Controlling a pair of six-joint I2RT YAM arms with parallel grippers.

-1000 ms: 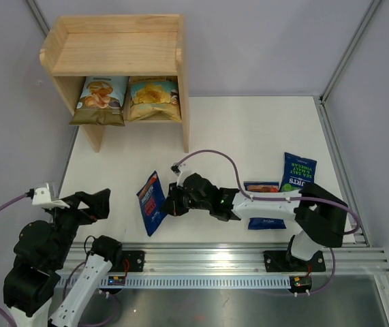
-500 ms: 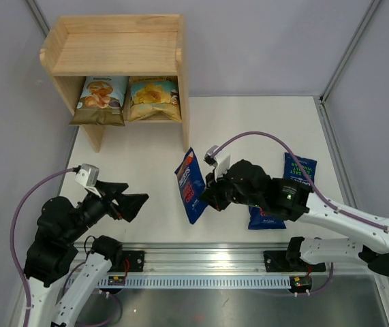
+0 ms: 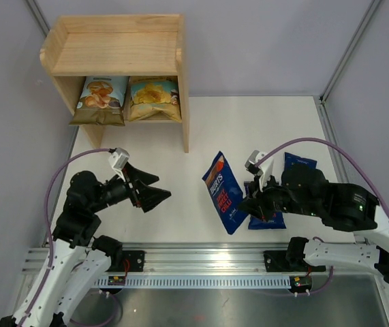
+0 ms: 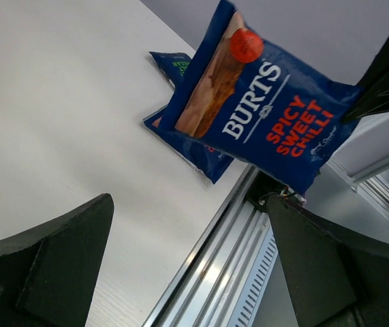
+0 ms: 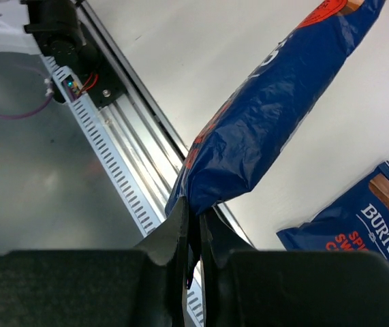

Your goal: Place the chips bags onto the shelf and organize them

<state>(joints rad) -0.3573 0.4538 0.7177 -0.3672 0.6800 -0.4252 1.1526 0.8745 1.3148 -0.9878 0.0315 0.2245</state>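
Presently the right gripper point(image 5: 193, 211) is clenched on the end seam of a dark-blue Burts bag point(image 3: 224, 193), which hangs tilted in the air above the white table point(image 3: 146, 146), near its front edge. The left gripper point(image 3: 159, 189) stands spread wide and empty, pointing at that bag but well apart from it.

A second Burts bag point(image 5: 361, 228) lies flat on the table, partly hidden under the right arm in the top view. Just behind it lies the green-lettered bag point(image 3: 296, 161).

The pine shelf point(image 3: 112, 51) stands at the far left corner. Its lower tier holds the light-blue bag point(image 3: 100, 99) and the yellow bag point(image 3: 153, 97) side by side.

Grey wall panels point(image 3: 262, 41) enclose the table, and an aluminium rail point(image 3: 208, 259) runs along its near edge.
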